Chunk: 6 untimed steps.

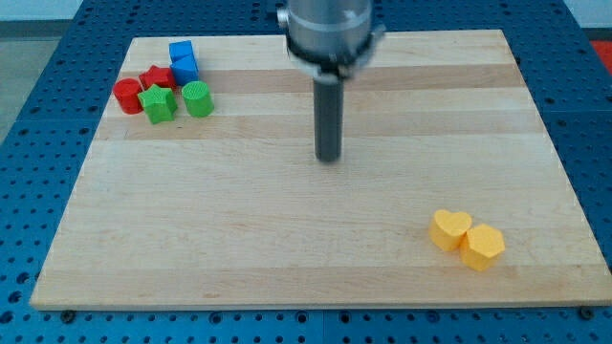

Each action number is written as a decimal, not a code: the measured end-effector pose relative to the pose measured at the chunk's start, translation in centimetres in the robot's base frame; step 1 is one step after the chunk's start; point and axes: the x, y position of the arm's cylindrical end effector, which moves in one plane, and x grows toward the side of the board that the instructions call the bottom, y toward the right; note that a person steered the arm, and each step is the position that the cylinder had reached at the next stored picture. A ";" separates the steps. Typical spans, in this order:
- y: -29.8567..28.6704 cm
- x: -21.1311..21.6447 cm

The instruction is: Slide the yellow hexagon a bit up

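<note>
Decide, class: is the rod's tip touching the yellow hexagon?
Apart. The camera view shows my tip near the board's middle, with bare wood plainly separating it from the yellow hexagon at the view's lower right.

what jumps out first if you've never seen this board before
The dark rod hangs down from the view's top centre, my tip resting mid-board, far from every block. At the view's bottom right a yellow heart and the yellow hexagon sit touching. At the top left, red, green and blue blocks huddle in one cluster.
</note>
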 end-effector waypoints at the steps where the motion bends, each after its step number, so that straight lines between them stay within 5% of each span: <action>1: 2.2 9.4; 2: 14.2 14.3; 3: 16.8 13.7; 6: 15.2 0.6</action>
